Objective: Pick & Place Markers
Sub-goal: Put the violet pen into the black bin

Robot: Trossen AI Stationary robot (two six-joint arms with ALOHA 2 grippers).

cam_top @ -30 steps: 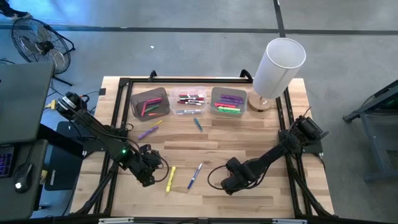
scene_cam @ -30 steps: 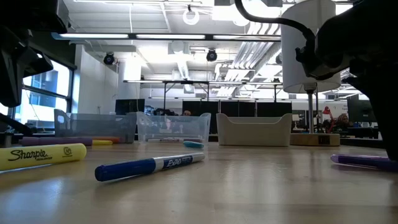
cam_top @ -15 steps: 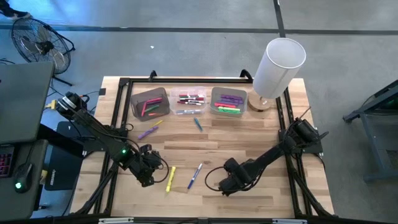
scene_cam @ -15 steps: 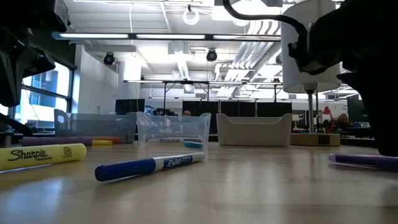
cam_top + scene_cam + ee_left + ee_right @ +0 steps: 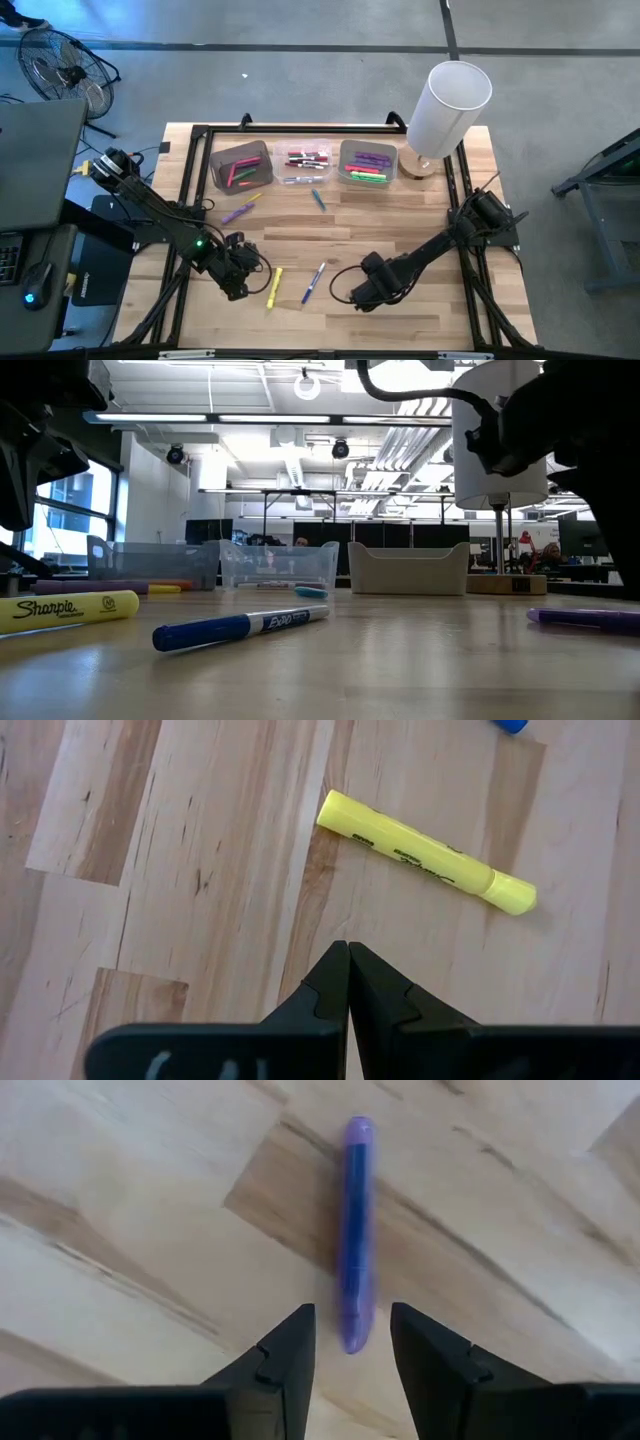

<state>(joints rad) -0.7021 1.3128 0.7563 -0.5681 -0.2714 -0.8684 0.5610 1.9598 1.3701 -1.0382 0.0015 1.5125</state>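
Loose markers lie flat on the wooden table: a yellow highlighter (image 5: 274,287) (image 5: 425,852), a blue-capped white marker (image 5: 314,282) (image 5: 240,628), a purple marker (image 5: 355,1230) (image 5: 585,619), a purple and a yellow one (image 5: 240,209) and a teal one (image 5: 318,199). My left gripper (image 5: 243,280) (image 5: 347,948) is shut, hovering just left of the highlighter. My right gripper (image 5: 358,297) (image 5: 352,1315) is open over the purple marker, its fingers standing on either side of the marker's near end. I see no touch. In the high view the gripper hides that marker.
Three small bins stand in a row along the far side: a grey one (image 5: 240,165), a clear one (image 5: 308,165) and another grey one (image 5: 367,162), each holding markers. A tall white cylinder on a wooden base (image 5: 450,105) stands at the far right. Black frame rails (image 5: 190,180) border the table.
My right gripper has risen a little and opened wider over the purple marker. The markers and my left gripper have stayed where they were.
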